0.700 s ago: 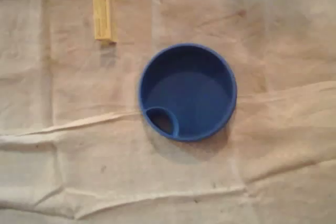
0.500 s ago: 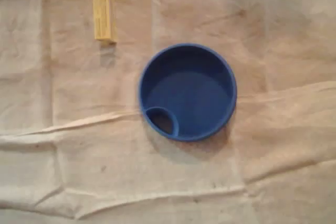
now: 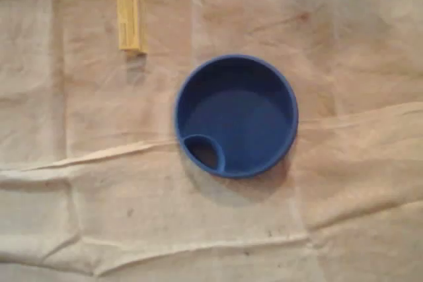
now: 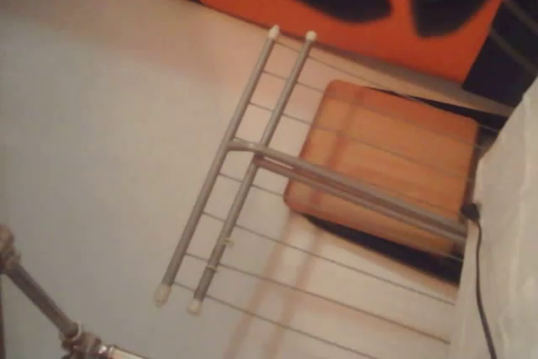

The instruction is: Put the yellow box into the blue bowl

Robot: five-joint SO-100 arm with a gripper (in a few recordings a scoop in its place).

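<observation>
1. The yellow box (image 3: 129, 15) lies flat on the cloth-covered tabletop (image 3: 79, 216), up-left of the blue bowl (image 3: 244, 117) and well apart from it.
2. Whether my pincer is open or closed, I cannot tell.

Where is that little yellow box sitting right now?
In the overhead view, the yellow box lies on the cloth near the top left, up and left of the blue bowl, apart from it.

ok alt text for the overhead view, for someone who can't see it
A round blue plastic bowl sits empty near the middle of a creased beige cloth, a small curved compartment inside its rim at the lower left. A slim yellow rectangular box lies apart from it toward the upper left.
</observation>
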